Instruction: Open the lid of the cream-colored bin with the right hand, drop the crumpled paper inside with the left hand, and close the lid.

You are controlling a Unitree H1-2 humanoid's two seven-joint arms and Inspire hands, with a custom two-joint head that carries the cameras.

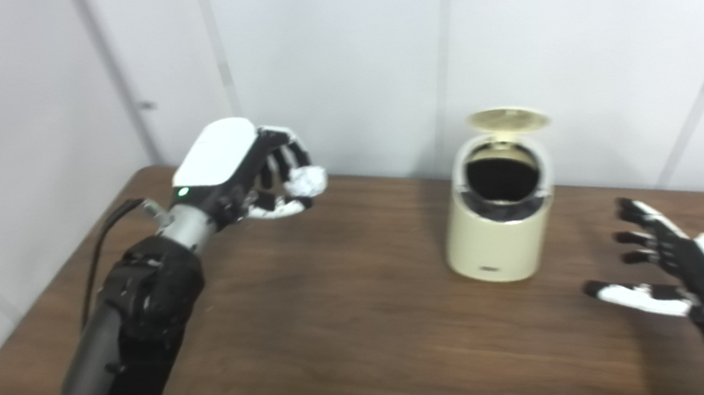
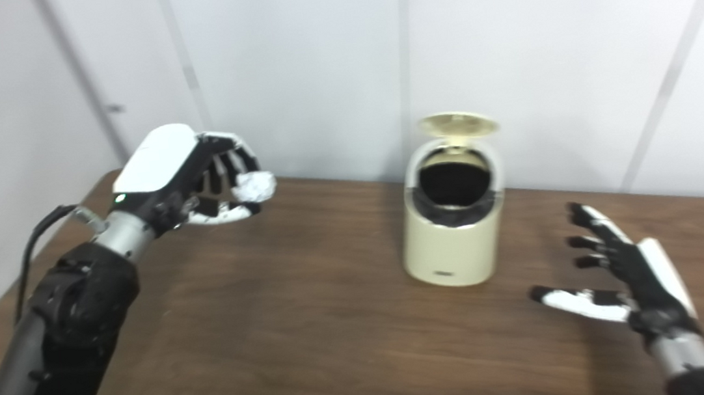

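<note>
The cream-colored bin point(image 1: 500, 234) stands upright on the brown table, right of centre. Its round lid point(image 1: 507, 119) is tipped up at the back, showing the dark inside. My left hand point(image 1: 245, 173) is raised above the table, well left of the bin, shut on a white crumpled paper ball point(image 1: 306, 181) held at its fingertips. My right hand point(image 1: 666, 262) hovers low over the table, right of the bin and nearer to me, open with fingers spread and nothing in it.
The wooden table point(image 1: 353, 328) runs up to white wall panels close behind the bin. Its left edge slants away to the left of my left arm. A black cable point(image 1: 102, 243) loops beside the left forearm.
</note>
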